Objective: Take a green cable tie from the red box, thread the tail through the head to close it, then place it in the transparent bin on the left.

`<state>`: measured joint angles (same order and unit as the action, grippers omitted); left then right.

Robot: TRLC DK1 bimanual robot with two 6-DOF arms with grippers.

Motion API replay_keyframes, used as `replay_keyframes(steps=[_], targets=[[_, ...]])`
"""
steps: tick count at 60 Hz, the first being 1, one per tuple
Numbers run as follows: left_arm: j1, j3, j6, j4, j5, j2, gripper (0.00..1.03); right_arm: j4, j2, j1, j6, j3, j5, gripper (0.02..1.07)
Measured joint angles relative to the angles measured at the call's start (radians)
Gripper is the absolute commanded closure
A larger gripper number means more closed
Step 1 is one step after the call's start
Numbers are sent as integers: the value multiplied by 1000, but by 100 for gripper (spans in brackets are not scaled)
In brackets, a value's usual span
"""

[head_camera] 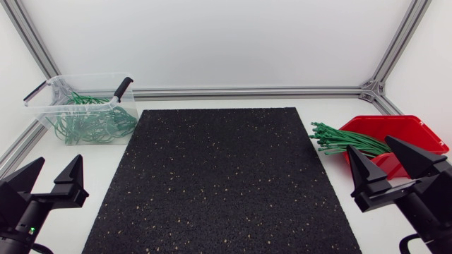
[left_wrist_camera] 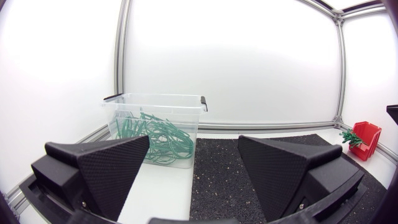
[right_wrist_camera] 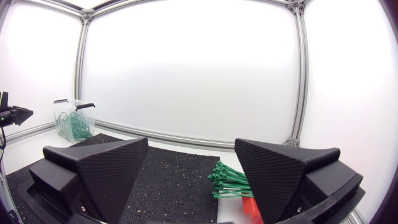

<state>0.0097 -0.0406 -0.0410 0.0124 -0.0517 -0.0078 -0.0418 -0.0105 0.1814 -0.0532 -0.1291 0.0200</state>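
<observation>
Singling out one tie looks to be the step in hand. The green cable ties [head_camera: 344,140] lie in a dense bundle in the red box [head_camera: 418,128] at the table's right, with their ends fanning over its rim toward the black mat [head_camera: 226,183]. The right gripper [head_camera: 369,144] sits just beside that fan, its fingers spread wide with nothing between them. It would do best to come down on the splayed ends, where strands separate, rather than on the packed middle. Pinching near one outer tip and drawing it out along its length should keep neighbours from dragging along. The left gripper [head_camera: 59,159] is well apart at the mat's other side, fingers likewise spread and empty, placed to take the tail for threading. Behind it the transparent bin [head_camera: 44,86] already holds looped green ties.
</observation>
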Motion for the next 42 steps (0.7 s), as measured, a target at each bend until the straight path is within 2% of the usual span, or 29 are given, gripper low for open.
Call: replay_keyframes(steps=[13, 42], targets=[[0, 0, 0, 0, 0, 0, 4, -47, -76, -18, 0, -121, -16, 6], [0, 0, 0, 0, 0, 0, 4, -298, -426, -105, 0, -497, -24, 6]])
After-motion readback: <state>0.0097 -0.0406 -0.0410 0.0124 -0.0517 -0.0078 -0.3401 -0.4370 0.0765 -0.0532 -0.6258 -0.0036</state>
